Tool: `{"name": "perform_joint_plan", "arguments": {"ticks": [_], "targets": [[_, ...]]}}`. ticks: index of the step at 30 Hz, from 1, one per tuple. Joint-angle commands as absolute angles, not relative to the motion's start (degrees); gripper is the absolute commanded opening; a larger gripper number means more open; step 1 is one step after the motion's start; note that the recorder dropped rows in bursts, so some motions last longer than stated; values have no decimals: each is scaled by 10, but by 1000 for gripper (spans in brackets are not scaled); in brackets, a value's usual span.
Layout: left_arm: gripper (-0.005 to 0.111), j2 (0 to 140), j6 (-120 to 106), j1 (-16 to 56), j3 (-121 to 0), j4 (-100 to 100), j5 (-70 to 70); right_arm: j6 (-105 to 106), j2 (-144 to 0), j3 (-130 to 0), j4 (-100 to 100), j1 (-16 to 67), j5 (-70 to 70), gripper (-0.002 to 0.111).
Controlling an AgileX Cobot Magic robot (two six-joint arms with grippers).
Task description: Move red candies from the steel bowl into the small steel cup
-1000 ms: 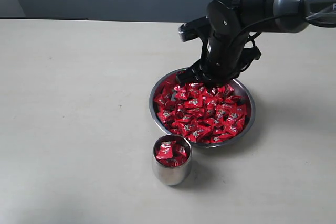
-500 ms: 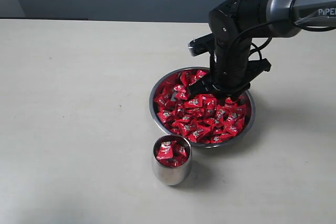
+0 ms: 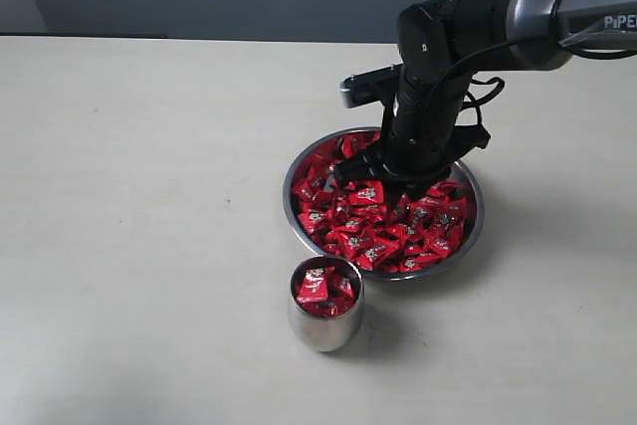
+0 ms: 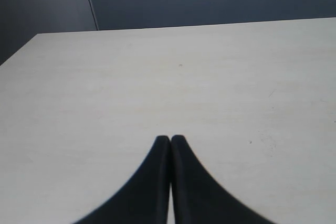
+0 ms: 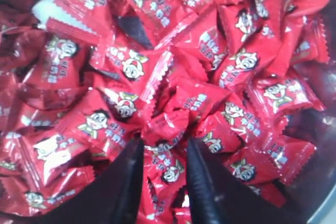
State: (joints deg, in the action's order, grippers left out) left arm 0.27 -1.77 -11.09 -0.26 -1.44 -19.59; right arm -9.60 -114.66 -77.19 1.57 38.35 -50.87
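Right claw (image 5: pixel 165 142) hovers part-open above the shiny red wrapped candies (image 5: pixel 168 170) in wide shallow steel bowl (image 3: pixel 398 275); lower and pinch one squarely, then lift toward small rounded steel cup (image 3: pixel 323 330) beside bowl.

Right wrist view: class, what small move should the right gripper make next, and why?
Probably lower further toward a candy, jaws still open. The right gripper is still above the red candies in the steel bowl, jaws apart, with nothing between them yet.
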Motion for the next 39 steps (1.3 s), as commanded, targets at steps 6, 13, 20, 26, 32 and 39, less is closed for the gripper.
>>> {"name": "perform_joint_plan", "arguments": {"ticks": [6,13,20,26,32,39], "targets": [[0,0,-17,-107,0,-16,-191,-89,-1145,-790,5,383,-488,29],[0,0,-17,-107,0,-16,-191,-89,-1145,-799,0,383,-471,29],[0,0,-17,-107,0,-16,-191,-88,-1146,-799,-3,384,-467,29],[0,0,-17,-107,0,-16,-191,-86,-1146,-799,0,384,-483,29],[0,0,-17,-107,0,-16,-191,-86,-1148,-799,0,384,-494,29],[0,0,-17,-107,0,-16,-191,-86,-1177,-799,0,384,-506,29]]}}
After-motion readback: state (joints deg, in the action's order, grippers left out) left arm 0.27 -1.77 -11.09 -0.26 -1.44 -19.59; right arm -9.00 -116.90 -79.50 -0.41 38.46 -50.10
